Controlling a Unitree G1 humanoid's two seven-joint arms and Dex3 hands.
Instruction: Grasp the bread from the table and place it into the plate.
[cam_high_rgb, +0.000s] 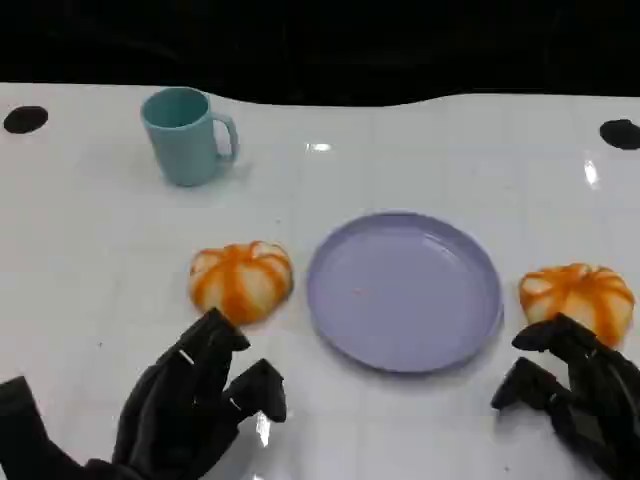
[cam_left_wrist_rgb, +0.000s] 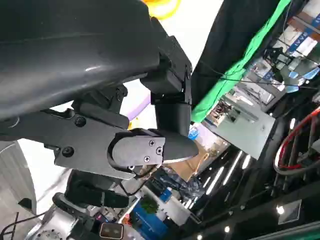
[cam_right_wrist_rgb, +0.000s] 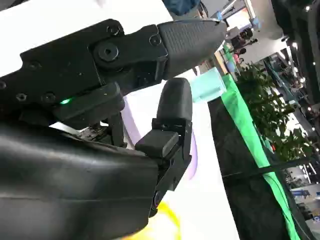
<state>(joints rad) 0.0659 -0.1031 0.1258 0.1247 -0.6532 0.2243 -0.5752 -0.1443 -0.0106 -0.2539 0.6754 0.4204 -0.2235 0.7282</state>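
Observation:
Two orange-and-white bread rolls lie on the white table. One bread roll (cam_high_rgb: 241, 281) sits just left of the lavender plate (cam_high_rgb: 404, 290); the other bread roll (cam_high_rgb: 578, 298) sits to the plate's right. The plate holds nothing. My left hand (cam_high_rgb: 195, 400) hovers near the front edge, just short of the left roll, fingers apart and holding nothing. My right hand (cam_high_rgb: 575, 388) sits right in front of the right roll, its fingertips close to it, also holding nothing. An orange sliver of bread (cam_left_wrist_rgb: 161, 7) and another of bread (cam_right_wrist_rgb: 164, 220) peek past the hands in the wrist views.
A teal mug (cam_high_rgb: 186, 136) stands at the back left, also seen as the teal mug (cam_right_wrist_rgb: 209, 85) in the right wrist view. Two black round marks (cam_high_rgb: 25, 119) sit near the table's far corners. The far edge meets a dark backdrop.

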